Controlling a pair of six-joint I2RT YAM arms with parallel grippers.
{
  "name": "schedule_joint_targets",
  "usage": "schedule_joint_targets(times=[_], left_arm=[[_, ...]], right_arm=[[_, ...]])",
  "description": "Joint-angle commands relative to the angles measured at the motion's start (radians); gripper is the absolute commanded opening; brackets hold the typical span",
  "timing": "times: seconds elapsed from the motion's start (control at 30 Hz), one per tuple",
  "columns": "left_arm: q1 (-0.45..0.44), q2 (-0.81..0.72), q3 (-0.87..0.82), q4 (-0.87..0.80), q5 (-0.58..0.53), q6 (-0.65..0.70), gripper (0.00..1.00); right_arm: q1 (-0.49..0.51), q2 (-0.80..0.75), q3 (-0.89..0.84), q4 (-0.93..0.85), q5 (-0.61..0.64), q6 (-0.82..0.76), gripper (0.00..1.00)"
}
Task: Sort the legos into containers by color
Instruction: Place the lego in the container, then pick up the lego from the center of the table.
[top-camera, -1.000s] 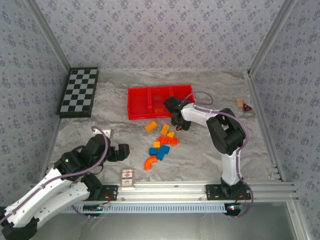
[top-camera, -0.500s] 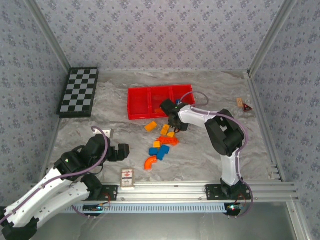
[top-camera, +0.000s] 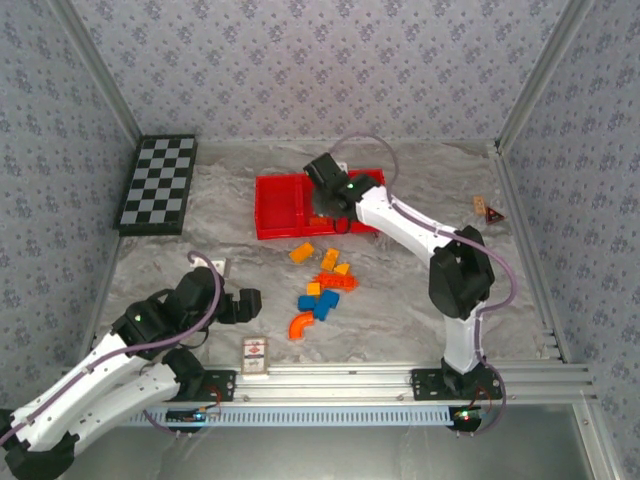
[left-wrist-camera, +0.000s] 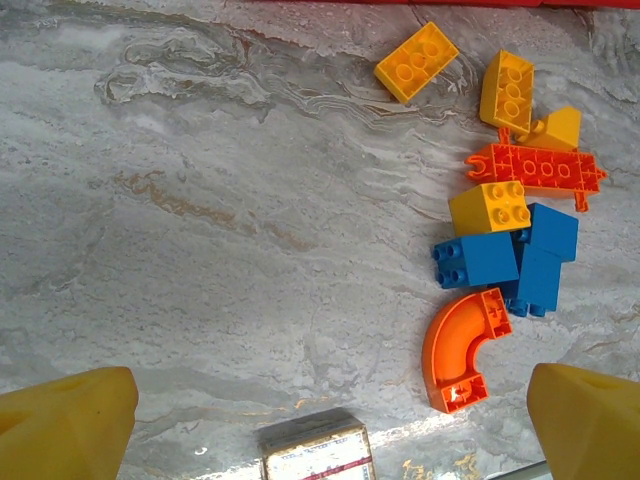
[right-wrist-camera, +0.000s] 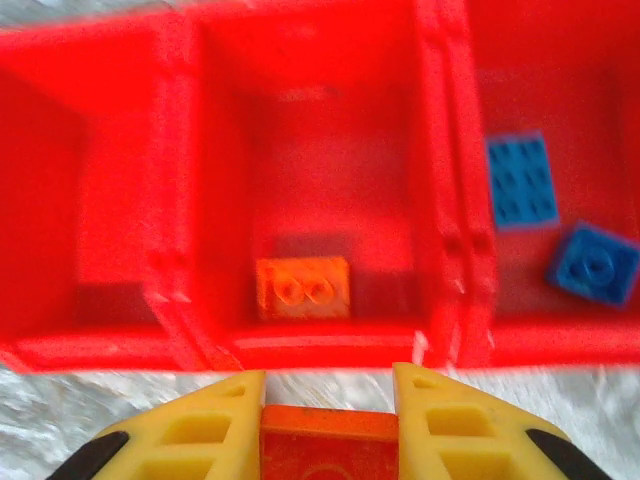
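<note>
The red tray (top-camera: 268, 208) lies at the back centre. My right gripper (top-camera: 326, 196) hovers over its front rim, shut on a red-orange brick (right-wrist-camera: 330, 446). In the right wrist view the middle compartment of the tray (right-wrist-camera: 320, 350) holds one orange brick (right-wrist-camera: 303, 287). Its right compartment holds two blue bricks (right-wrist-camera: 520, 180). The left compartment looks bare. Loose legos lie in front of the tray: yellow bricks (left-wrist-camera: 417, 61), a red-orange plate (left-wrist-camera: 535, 167), blue bricks (left-wrist-camera: 475, 260) and a curved orange piece (left-wrist-camera: 460, 345). My left gripper (top-camera: 250, 300) stands open, raised and left of that pile (top-camera: 322, 285).
A small printed card (top-camera: 256, 356) lies near the front rail, between my left fingertips (left-wrist-camera: 65, 425) in the left wrist view. A black-and-white checkerboard (top-camera: 158, 184) sits at the back left. A small brown object (top-camera: 487, 209) rests by the right wall.
My right gripper has lifted away from the loose pile and swung back and left to the tray's front rim, carrying the red-orange brick. The left arm has stayed still.
</note>
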Motion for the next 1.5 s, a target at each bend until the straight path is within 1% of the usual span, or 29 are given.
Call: schedule_joint_targets(times=[0.0,0.17,0.3,0.37,0.47,0.53,0.73,0.8,0.9,1.0,1.07,1.1,1.13,1.17,1.2,1.3,1.43,1.47], left_arm=[[-0.019,-0.012,0.026,0.0,-0.005,0.01,1.0],[-0.043,-0.013,0.027,-0.009,-0.023,0.005,1.0],[-0.051,-0.012,0.031,-0.012,-0.027,0.006,1.0],[-0.053,-0.012,0.032,-0.012,-0.027,0.006,1.0],[-0.055,-0.009,0.03,-0.009,-0.029,0.008,1.0],[-0.056,-0.006,0.03,-0.008,-0.03,0.009,1.0],[-0.055,0.016,0.033,-0.009,-0.029,0.011,1.0],[-0.056,0.023,0.034,-0.011,-0.027,0.01,1.0],[-0.057,0.033,0.034,-0.011,-0.021,0.012,1.0],[-0.056,0.053,0.043,-0.022,-0.034,0.011,1.0],[-0.057,0.088,0.061,-0.033,-0.038,0.022,1.0],[-0.057,0.108,0.068,-0.035,-0.034,0.032,1.0],[-0.057,0.138,0.075,-0.034,-0.029,0.043,1.0],[-0.057,0.17,0.084,-0.029,-0.026,0.055,1.0],[-0.056,0.2,0.092,-0.024,-0.022,0.068,1.0],[-0.057,0.313,0.128,0.008,-0.005,0.116,1.0],[-0.057,0.495,0.22,0.041,0.022,0.198,1.0],[-0.057,0.548,0.252,0.043,0.022,0.221,1.0]], right_arm=[[-0.018,0.105,0.099,-0.059,-0.026,-0.149,0.26],[-0.043,0.228,0.234,-0.083,-0.059,-0.206,0.26],[-0.067,0.3,0.292,-0.09,-0.1,-0.214,0.27],[-0.076,0.324,0.317,-0.089,-0.118,-0.214,0.32],[-0.08,0.336,0.343,-0.093,-0.123,-0.221,0.44],[-0.078,0.33,0.346,-0.092,-0.128,-0.222,0.51],[-0.07,0.278,0.328,-0.122,-0.143,-0.208,0.58],[-0.066,0.239,0.294,-0.126,-0.147,-0.198,0.6],[-0.066,0.146,0.196,-0.098,-0.164,-0.171,0.63],[-0.067,0.016,0.043,-0.041,-0.184,-0.146,0.67],[-0.073,-0.083,-0.061,-0.016,-0.171,-0.133,0.71],[-0.076,-0.123,-0.107,-0.01,-0.158,-0.128,0.8],[-0.082,-0.176,-0.156,-0.005,-0.147,-0.128,0.84],[-0.088,-0.226,-0.203,-0.002,-0.14,-0.13,0.96],[-0.095,-0.271,-0.243,0.0,-0.131,-0.134,1.0],[-0.126,-0.423,-0.374,0.0,-0.108,-0.161,1.0],[-0.187,-0.656,-0.546,0.023,-0.064,-0.212,1.0],[-0.204,-0.722,-0.621,0.04,-0.053,-0.225,1.0]])
